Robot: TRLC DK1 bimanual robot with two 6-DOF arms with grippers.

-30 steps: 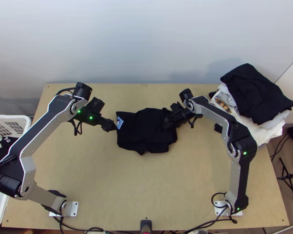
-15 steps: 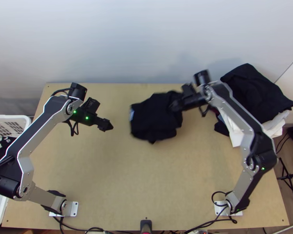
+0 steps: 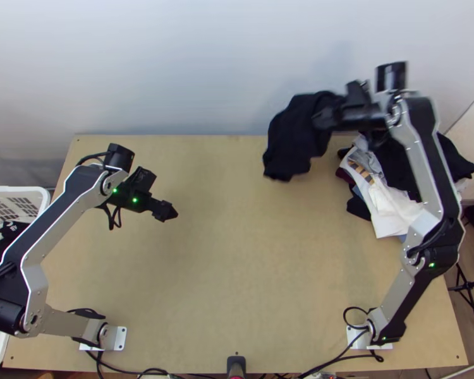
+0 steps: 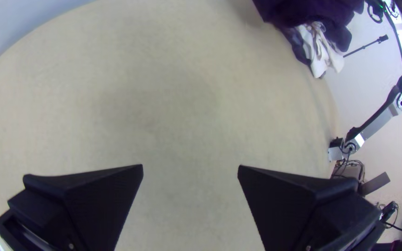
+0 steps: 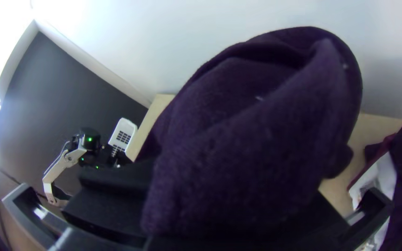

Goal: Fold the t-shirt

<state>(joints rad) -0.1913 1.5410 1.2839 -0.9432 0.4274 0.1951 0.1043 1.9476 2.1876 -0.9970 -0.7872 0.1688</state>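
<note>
A: Where's your shirt?
B: Noted: black, matte, soft shirt, bunched and drooping at the table's far edge, clamped in your right gripper.
A: Your left gripper?
B: Fingers apart over smooth wood, well inside the left edge, well apart from the shirt.
A: Your right edge?
B: Rumpled dark and white cloth pile lies across it. White lattice basket beside left edge.

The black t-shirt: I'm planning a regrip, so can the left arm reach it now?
Probably yes, by stretching across: the left hand is open and empty, and nothing stands between it and the t-shirt in the right hand.
</note>
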